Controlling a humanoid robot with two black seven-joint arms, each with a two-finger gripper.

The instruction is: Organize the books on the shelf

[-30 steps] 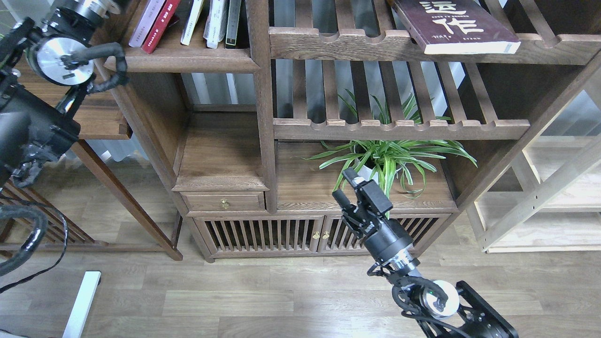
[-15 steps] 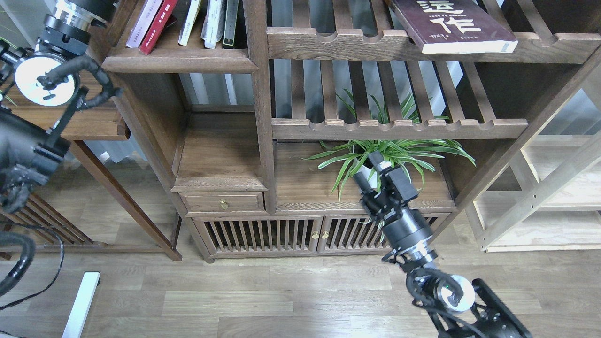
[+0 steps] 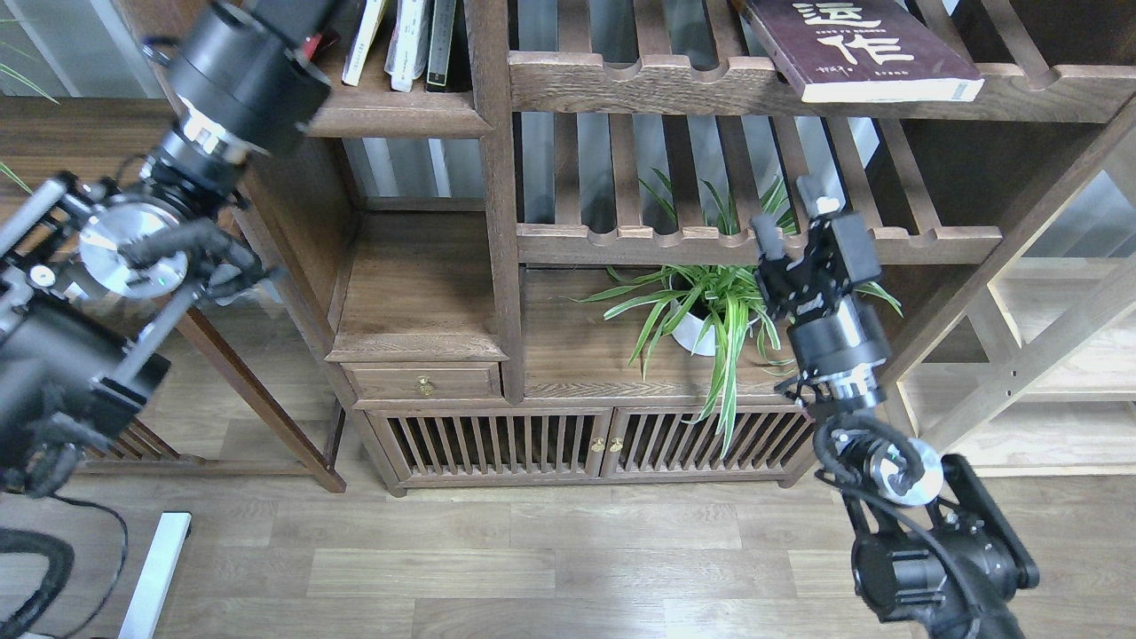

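Risen since the earlier frames, the right gripper (image 3: 790,213) now stands before the lower slatted rack (image 3: 754,241), above the potted plant (image 3: 719,306), fingers parted and empty. Left arm has swung right; its gripper runs past the top edge, so its state cannot be told. Dark maroon book (image 3: 856,44), white Chinese characters on its cover, lies flat on the upper slatted rack (image 3: 639,84). Other books (image 3: 408,40) stand upright on the shelf (image 3: 399,111).
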